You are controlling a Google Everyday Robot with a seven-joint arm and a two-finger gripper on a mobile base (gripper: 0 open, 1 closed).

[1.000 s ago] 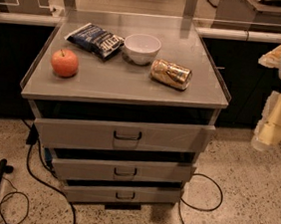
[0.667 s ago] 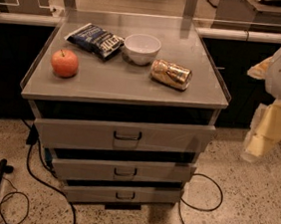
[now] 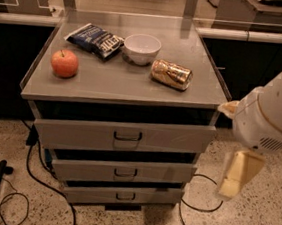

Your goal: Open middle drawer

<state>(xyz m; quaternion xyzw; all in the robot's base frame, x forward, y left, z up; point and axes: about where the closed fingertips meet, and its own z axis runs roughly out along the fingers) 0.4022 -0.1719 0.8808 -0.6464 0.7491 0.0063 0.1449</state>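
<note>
The middle drawer (image 3: 125, 170) is located in the front of the table (image 3: 113, 85), second of three. It lies directly beneath the taller top drawer (image 3: 123, 135) and directly above the lowest drawer (image 3: 122, 195). Its long axis is laid horizontally, left to right across the camera view, and its front is turned toward the camera. A small dark handle (image 3: 125, 172) is fitted at the centre of the front. A dark gap is seen above the front, which is set back slightly from the top drawer's front.

On the table, an apple (image 3: 64, 63) is placed at the left, a dark snack bag (image 3: 95, 39) at the rear left and a white bowl (image 3: 141, 48) just beside the bag. A gold can (image 3: 171, 74) is laid on its side to the right of centre. A black cable (image 3: 30, 173) is run over the floor at the left.

The gripper (image 3: 229, 186) is hung pointing downward, right of the table, higher than the middle drawer and apart from it. It is spread open. The white arm (image 3: 268, 120) is seen above it.

Compared with the frame 0.7 s earlier, the gripper is found lower and nearer the table's right edge. The drawers and the table-top items are unchanged.
</note>
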